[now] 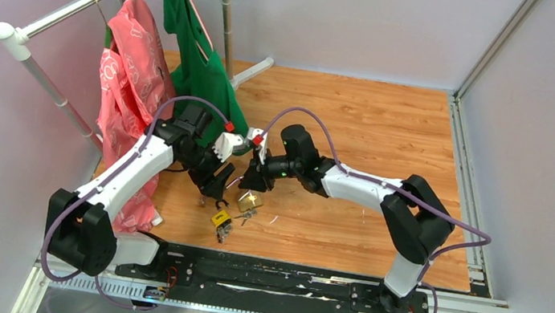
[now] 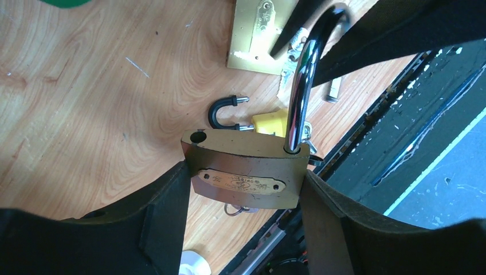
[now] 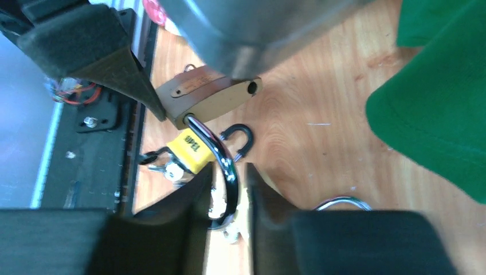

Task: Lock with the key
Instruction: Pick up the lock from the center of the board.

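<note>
A: L gripper (image 2: 246, 192)?
B: Clenched on brass padlock (image 2: 246, 163) body, held above the table (image 2: 86, 86).
A: R gripper (image 3: 229, 189)?
B: Closing on its shackle (image 2: 298, 86), one leg out of the body.
A: Keys (image 3: 169, 169)?
B: On the table beside yellow padlock (image 3: 192, 150).

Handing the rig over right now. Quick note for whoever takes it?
Left gripper: shut on the brass padlock, clamped by its body.
Right gripper: closing on the shackle of that lock.
Shackle open: free end out, its hole empty.
On the table: yellow padlock with keys, second brass padlock.
Left to do: seat the shackle, then probably turn a key. Cannot tell whether one is in the held lock.
</note>
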Motion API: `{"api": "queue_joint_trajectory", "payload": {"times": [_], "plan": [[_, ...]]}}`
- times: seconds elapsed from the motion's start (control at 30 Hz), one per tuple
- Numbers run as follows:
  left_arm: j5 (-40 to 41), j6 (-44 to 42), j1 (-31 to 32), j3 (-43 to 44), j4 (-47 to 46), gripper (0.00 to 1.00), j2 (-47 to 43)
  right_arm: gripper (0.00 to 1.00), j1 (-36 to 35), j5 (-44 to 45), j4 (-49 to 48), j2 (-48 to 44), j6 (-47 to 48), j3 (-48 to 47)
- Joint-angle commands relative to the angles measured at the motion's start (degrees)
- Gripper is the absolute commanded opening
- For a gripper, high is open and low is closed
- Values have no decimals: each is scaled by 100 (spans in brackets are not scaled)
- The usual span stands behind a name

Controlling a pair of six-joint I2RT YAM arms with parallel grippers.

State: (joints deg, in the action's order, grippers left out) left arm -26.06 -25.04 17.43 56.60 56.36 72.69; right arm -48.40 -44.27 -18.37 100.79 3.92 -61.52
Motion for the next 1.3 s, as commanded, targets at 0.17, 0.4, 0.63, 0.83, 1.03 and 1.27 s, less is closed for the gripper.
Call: {"api": "queue_joint_trajectory", "payload": {"times": [0.17, 0.4, 0.63, 0.83, 1.03, 1.27], "plan": [[-527, -257, 41, 22, 28, 0, -358, 0, -47, -565, 419, -51, -50, -279], [-532, -583, 41, 157, 156, 42, -591, 0, -38, 26, -303, -745, -1686, 196], [163, -833, 41, 640, 524, 54, -973, 0, -46, 1191, -778, -1505, -2994, 907], [178, -1053, 41, 1045, 904, 76, -1266, 0, -85, 1795, -710, -1984, -3218, 1137], [-99, -1251, 50, 1441, 991, 94, -1559, 0, -170, 1879, -805, -2200, -3355, 1252], [-176, -1390, 143, 1488, 894, 89, -1680, 0, -187, 1862, -832, -2459, -3262, 1272]]}}
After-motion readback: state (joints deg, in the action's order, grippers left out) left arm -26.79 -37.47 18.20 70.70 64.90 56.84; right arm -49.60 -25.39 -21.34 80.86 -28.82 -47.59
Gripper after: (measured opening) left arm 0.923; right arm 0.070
